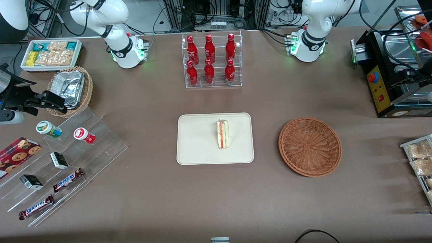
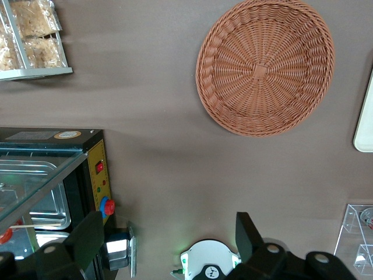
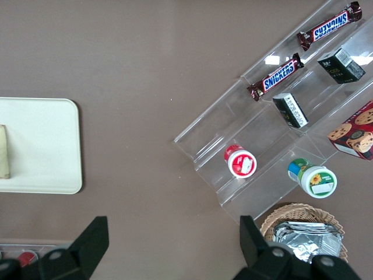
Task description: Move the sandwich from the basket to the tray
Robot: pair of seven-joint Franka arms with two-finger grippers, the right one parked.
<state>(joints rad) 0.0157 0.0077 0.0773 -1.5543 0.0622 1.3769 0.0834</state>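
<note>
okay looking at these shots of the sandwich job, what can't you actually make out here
- Gripper: open in the left wrist view, empty, high over the table between basket and oven; in the front view it is cut off by the edge.
- Tray: only a sliver in the left wrist view, cut by the edge; the sandwich on it is out of that view.
- Sandwich: in the right wrist view only an end shows at the edge.
- Sandwich filling: too small to identify, front view.

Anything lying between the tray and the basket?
No, only bare tablecloth between tray and basket, per the front view. The hand, fingers open, hangs high over the table between basket and oven.
</note>
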